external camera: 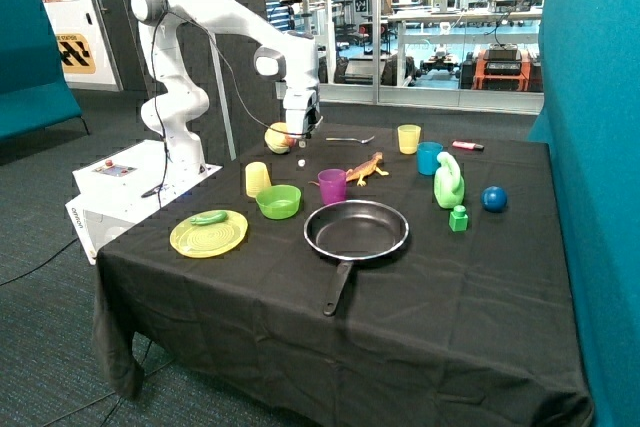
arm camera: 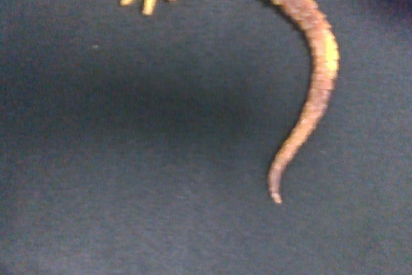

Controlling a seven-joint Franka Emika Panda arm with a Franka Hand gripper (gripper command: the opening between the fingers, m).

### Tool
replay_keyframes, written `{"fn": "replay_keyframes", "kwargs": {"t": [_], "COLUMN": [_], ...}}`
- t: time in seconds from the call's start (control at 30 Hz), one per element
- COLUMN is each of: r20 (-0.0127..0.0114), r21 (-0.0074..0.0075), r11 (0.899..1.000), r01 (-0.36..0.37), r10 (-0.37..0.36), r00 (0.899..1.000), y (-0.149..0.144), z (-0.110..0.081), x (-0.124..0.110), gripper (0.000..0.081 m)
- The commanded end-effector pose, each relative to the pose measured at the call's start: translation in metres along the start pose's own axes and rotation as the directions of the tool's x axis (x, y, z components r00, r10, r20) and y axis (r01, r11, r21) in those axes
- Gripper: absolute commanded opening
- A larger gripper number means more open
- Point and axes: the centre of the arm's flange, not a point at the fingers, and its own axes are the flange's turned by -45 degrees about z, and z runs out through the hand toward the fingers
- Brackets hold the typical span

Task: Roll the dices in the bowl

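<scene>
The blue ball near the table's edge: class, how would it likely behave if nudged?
The blue ball looks round, so it would probably roll freely. The black cloth may slow it slightly. It sits near the edge, so it might drop off.

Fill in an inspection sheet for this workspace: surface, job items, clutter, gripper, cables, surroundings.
Surface: table under a black cloth.
Job's things: lime-green bowl upright between yellow cup and purple cup; one white die on the cloth behind it; second die not seen.
Clutter: frying pan, yellow-green plate, toy lizard, blue ball, spoon.
Gripper: gripper above the die; finger state unclear.
Cables: black cable along the arm.
Surroundings: teal partition, glass wall behind.
</scene>
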Motion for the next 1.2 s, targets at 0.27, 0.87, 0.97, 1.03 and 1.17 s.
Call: {"fn": "replay_keyframes", "kwargs": {"t": [0.27,0.87,0.97,1.03,1.17], "r20": [-0.0002,-0.0003,-0.0003,-0.0004,-0.0003], "r21": [0.0025,0.0025,0.0025,0.0025,0.0025], "r11": [0.996,0.991,0.991,0.99,0.991], "r01": [0.091,0.132,0.135,0.14,0.137], "r10": [-0.091,-0.132,-0.135,-0.14,-0.137], "r00": [0.996,0.991,0.991,0.99,0.991], "y": [-0.052,-0.092,-0.096,-0.097,-0.1], "z": [0.013,0.046,0.053,0.059,0.069], "x": [0.005,-0.011,-0.015,-0.018,-0.022], "gripper": [0.0557,0.0531,0.0522,0.0531,0.0531]}}
